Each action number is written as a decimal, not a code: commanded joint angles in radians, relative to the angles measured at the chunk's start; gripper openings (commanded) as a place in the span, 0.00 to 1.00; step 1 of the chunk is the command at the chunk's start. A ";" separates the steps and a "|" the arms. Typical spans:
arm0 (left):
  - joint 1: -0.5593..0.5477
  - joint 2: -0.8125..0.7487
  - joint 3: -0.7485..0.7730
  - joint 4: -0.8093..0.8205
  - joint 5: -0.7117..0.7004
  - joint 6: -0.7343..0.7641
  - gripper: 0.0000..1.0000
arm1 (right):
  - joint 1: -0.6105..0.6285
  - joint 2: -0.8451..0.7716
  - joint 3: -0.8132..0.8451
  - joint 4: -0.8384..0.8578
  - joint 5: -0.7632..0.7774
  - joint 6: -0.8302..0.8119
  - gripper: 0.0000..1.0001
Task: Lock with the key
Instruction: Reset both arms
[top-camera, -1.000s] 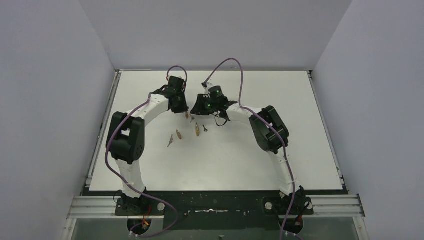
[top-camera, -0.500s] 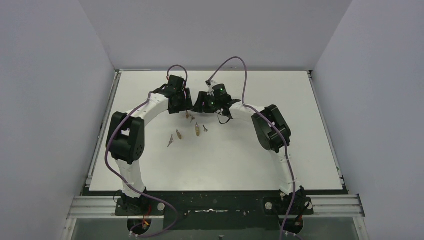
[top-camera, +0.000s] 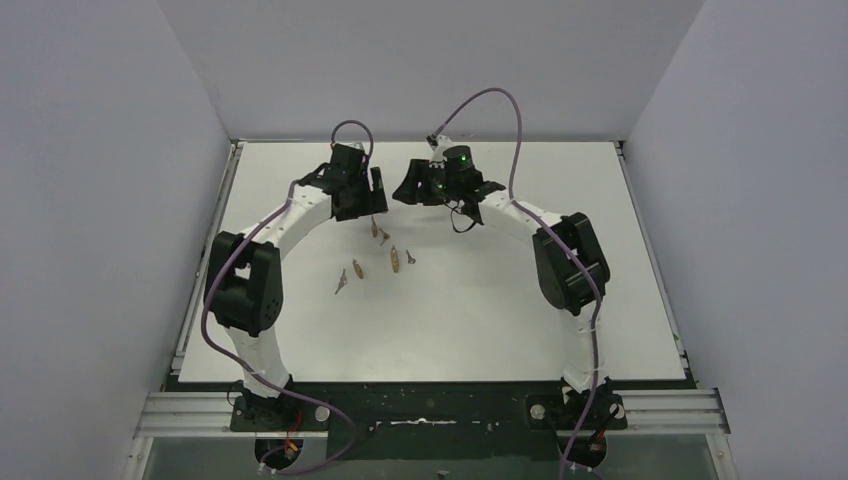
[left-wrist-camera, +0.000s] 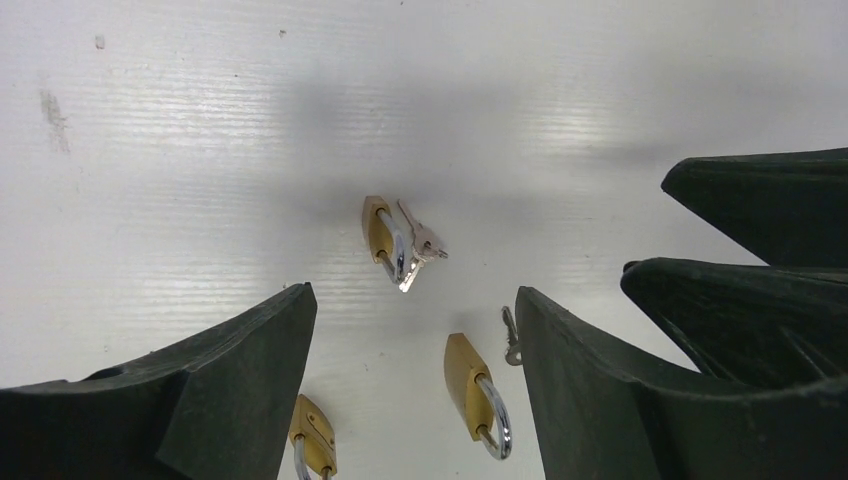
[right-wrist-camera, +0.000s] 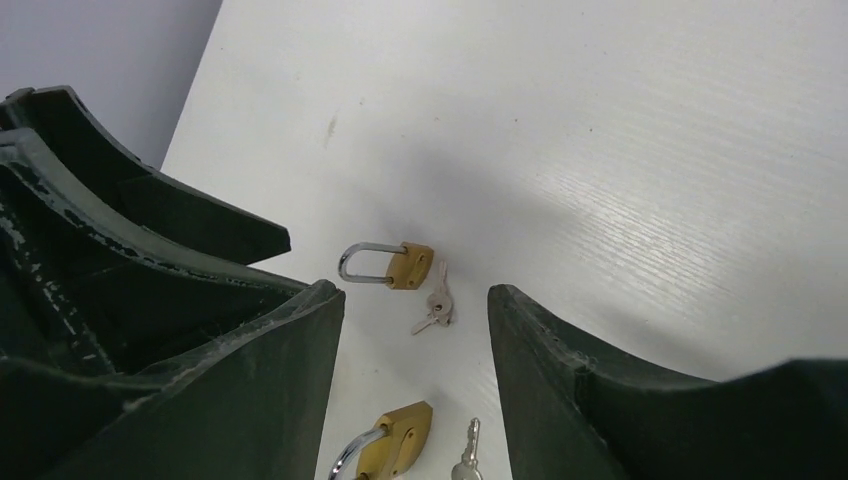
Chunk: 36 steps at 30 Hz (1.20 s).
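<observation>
Left wrist view: left hand (left-wrist-camera: 410, 300) apart, over padlock (left-wrist-camera: 378, 232).
Right wrist view: right hand (right-wrist-camera: 415, 292) apart.
Advice: pinch keys (left-wrist-camera: 422, 243) by head.

Top external: high, well back from padlock (top-camera: 376, 231), whole table (top-camera: 620, 300) in frame. Left and right wrist: close above padlock, angled down; both share it.
</observation>
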 joint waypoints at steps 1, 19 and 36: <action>0.001 -0.126 0.048 0.028 0.024 0.027 0.71 | -0.011 -0.140 -0.021 -0.006 0.023 -0.057 0.57; 0.135 -0.451 -0.108 0.047 0.150 0.046 0.76 | -0.188 -0.569 -0.272 -0.089 0.069 -0.113 0.94; 0.249 -0.700 -0.240 0.032 0.196 0.213 0.79 | -0.282 -0.910 -0.423 -0.355 0.480 -0.130 1.00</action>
